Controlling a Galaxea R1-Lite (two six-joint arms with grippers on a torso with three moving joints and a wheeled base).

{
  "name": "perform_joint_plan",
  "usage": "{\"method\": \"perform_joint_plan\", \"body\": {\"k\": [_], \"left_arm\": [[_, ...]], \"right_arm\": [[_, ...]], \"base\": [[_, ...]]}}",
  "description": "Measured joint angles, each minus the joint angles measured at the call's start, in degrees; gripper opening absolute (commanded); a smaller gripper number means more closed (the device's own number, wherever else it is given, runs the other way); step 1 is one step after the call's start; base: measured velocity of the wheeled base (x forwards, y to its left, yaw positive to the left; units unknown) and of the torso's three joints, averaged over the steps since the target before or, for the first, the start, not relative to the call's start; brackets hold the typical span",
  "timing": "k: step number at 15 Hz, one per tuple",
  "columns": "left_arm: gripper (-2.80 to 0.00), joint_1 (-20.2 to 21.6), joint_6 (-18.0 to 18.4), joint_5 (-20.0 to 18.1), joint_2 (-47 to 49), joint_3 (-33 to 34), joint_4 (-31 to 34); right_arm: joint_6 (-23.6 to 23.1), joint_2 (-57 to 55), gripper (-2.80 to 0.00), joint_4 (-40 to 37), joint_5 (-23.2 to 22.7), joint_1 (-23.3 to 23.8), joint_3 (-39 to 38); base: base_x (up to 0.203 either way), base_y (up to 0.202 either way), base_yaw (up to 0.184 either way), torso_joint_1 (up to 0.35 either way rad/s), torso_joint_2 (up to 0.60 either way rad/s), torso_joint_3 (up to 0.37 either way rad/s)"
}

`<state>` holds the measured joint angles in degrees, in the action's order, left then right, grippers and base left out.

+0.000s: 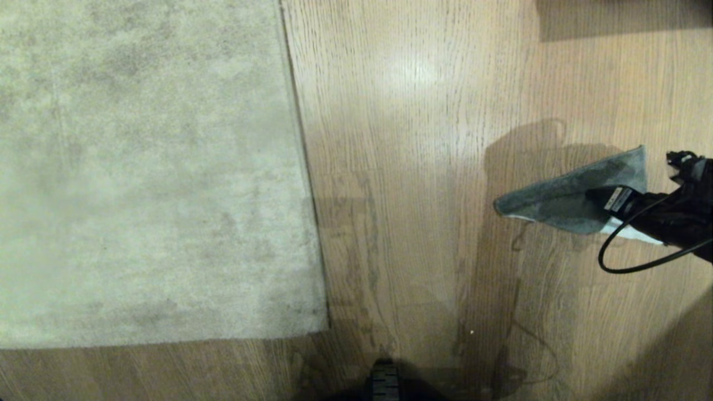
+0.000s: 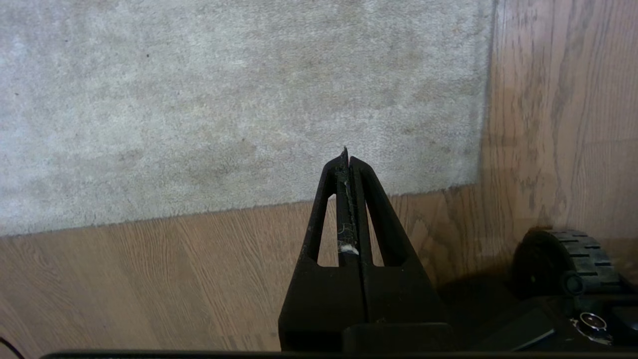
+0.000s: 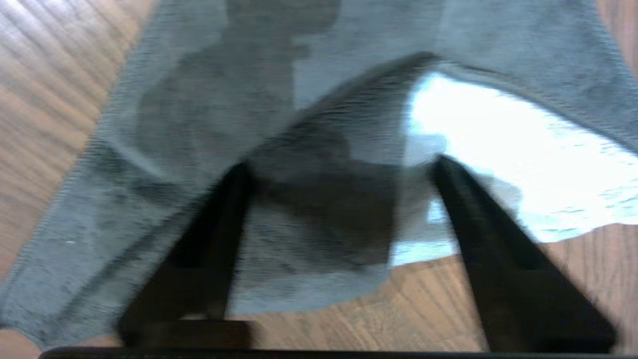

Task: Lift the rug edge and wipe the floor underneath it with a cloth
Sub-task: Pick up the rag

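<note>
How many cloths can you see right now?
1: the cloth lies on the floor at the right gripper, well apart from the rug edge. None seen elsewhere.

The right tool (image 3: 339, 164) straddles the grey cloth (image 3: 199, 124) on the floor (image 3: 45, 75).

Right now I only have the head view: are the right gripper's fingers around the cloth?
Observer: In the right wrist view the right gripper is open, with its fingers either side of a raised fold of the cloth.
Operator: Where is the left gripper? I can't see it.
Observer: The left gripper is shut, its tip over the rug edge near the rug's corner.
Operator: Anything close to it?
Observer: A base wheel stands on the floor beside it.
</note>
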<state>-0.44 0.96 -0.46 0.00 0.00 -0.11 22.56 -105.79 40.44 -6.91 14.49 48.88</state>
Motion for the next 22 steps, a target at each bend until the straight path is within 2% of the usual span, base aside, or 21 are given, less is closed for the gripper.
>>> {"method": "perform_joint_plan", "body": {"k": [4, 12, 18, 22], "left_arm": [[-2.8, 0.0, 0.0, 0.02, 0.0, 0.0, 0.0], [-2.8, 0.0, 0.0, 0.0, 0.0, 0.0, -0.02], [-2.8, 0.0, 0.0, 0.02, 0.0, 0.0, -0.02], [-2.8, 0.0, -0.02, 0.02, 0.0, 0.0, -0.02]], "right_arm": [[0.01, -0.55, -2.8, 3.04, -0.02, -0.06, -0.04], [-0.13, 2.54, -2.8, 3.22, 0.09, -0.06, -1.45], [-0.2, 9.12, -2.8, 2.89, -0.05, 0.16, -3.25], [-2.08, 15.33, -2.8, 3.02, -0.11, 0.6, -5.31]], "base": [[0.0, 0.0, 0.0, 0.0, 0.0, 0.0], [0.0, 0.0, 0.0, 0.0, 0.0, 0.0], [0.0, 0.0, 0.0, 0.0, 0.0, 0.0], [0.0, 0.0, 0.0, 0.0, 0.0, 0.0]]}}
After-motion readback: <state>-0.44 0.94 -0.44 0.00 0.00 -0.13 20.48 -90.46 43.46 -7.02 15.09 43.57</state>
